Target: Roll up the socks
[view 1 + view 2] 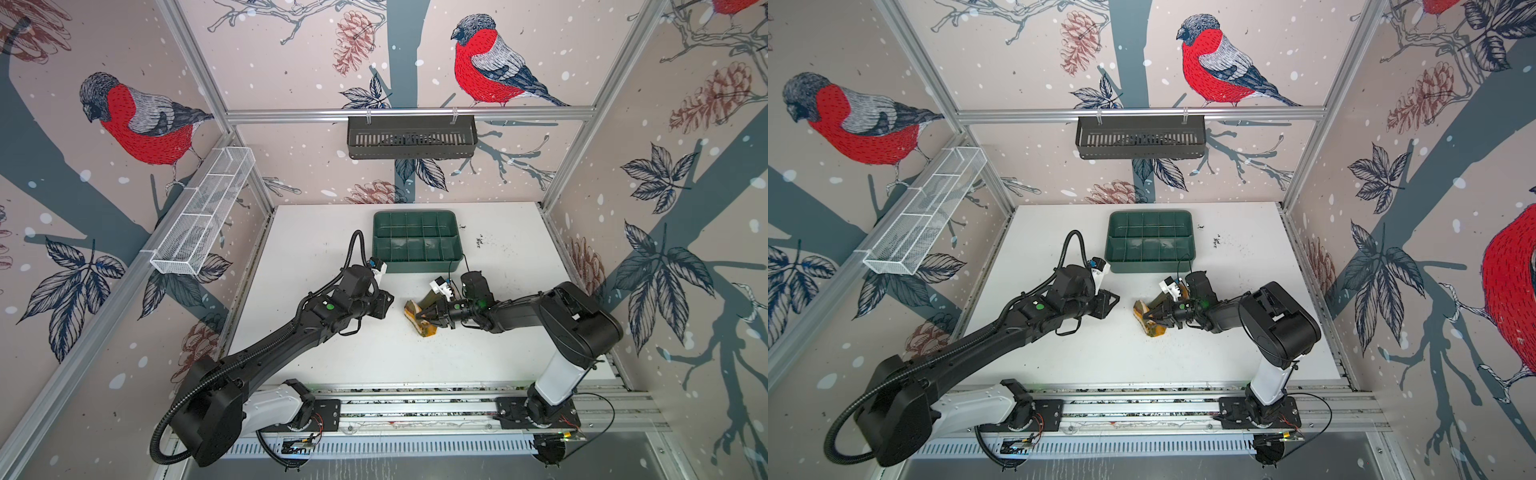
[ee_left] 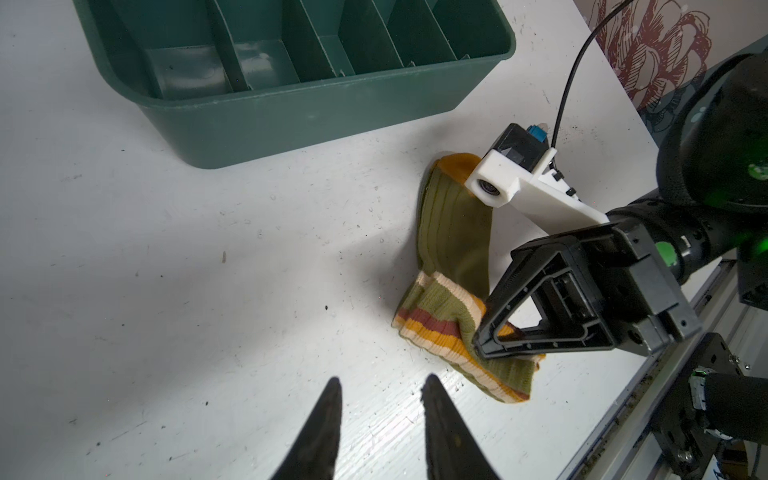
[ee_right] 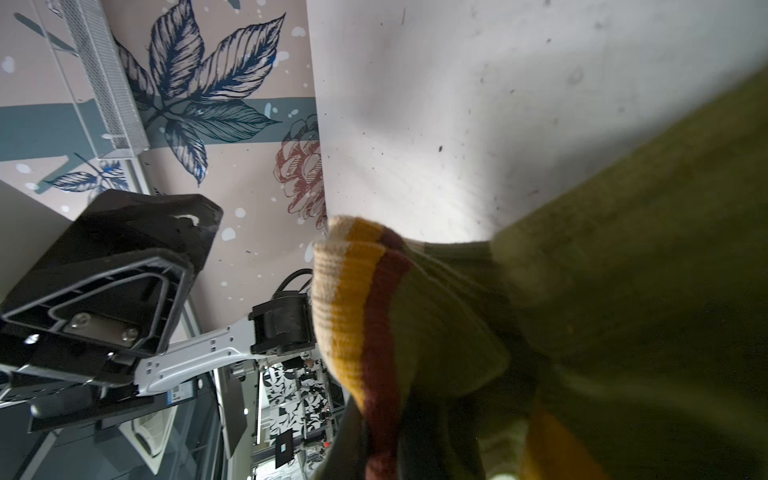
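Socks [image 1: 412, 312] lie bunched at frame centre in both top views, long axis near vertical. Right gripper [image 1: 424, 318], nearer, is clamped on them. Left gripper [image 1: 390, 300], part-open and empty, hangs just left.

I see the socks [image 2: 455, 232] are olive-green, with orange toe and cream, orange and brown stripes at the cuff. The tray [image 2: 299, 112] is dark green, the table [image 2: 166, 249] white, the walls [image 1: 291, 75] pale pink with red-breasted birds.
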Controlling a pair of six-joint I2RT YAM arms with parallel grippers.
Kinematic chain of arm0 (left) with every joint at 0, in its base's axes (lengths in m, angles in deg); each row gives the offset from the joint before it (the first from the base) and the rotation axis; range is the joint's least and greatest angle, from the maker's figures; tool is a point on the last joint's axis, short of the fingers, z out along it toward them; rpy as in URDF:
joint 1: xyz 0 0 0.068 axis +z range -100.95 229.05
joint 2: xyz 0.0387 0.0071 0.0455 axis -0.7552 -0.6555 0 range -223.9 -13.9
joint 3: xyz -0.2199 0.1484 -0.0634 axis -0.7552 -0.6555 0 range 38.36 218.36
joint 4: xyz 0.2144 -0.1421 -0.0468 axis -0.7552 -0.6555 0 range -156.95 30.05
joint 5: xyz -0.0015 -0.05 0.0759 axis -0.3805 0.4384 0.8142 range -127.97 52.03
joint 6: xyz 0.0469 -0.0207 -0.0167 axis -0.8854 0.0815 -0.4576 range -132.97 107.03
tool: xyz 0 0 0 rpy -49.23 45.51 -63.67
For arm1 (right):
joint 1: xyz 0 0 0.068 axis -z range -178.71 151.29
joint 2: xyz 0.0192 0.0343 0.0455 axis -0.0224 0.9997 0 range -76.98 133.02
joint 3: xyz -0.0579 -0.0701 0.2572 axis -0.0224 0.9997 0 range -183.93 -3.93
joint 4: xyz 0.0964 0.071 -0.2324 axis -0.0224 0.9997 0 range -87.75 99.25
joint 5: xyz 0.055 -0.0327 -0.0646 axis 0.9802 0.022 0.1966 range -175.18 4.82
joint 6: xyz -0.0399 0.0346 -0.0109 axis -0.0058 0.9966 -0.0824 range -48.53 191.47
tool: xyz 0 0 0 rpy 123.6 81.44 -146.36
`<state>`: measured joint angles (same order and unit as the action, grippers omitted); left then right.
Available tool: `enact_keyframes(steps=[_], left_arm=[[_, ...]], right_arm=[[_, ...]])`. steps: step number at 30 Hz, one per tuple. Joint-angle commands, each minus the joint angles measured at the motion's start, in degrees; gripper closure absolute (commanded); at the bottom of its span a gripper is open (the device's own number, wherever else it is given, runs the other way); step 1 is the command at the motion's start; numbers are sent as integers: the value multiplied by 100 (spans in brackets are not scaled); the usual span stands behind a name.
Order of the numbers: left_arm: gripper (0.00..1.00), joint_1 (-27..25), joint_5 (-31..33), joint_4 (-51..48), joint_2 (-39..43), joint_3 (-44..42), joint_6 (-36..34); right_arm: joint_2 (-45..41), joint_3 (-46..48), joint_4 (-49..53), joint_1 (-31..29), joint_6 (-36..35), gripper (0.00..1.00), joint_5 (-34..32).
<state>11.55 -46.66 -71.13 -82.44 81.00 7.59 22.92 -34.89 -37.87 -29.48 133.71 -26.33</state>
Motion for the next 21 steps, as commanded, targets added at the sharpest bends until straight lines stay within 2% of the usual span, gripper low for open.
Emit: enact_keyframes(steps=[1, 3, 7, 10, 11, 16, 21], left_arm=[[66, -29, 96, 221, -50, 52, 1], [66, -47, 96, 239, -72, 52, 10], [66, -87, 70, 282, -125, 52, 13], [66, -154, 36, 348, -207, 52, 30], [67, -197, 34, 374, -242, 61, 37], [67, -486, -6, 639, -619, 105, 123], [68, -709, -29, 892, -1030, 222, 183]], right_arm=[[194, 209, -1950, -64, 1312, 93, 365], [480, 318, -2953, -104, 1965, 94, 425], [636, 257, -2111, -123, 1246, 94, 199], [541, 262, -1791, -114, 1009, 94, 46], [467, 235, -1535, -106, 820, 94, -18], [-31, -355, 1207, -71, -948, 90, -679], [-48, -492, 1962, 39, -1466, 89, -866]])
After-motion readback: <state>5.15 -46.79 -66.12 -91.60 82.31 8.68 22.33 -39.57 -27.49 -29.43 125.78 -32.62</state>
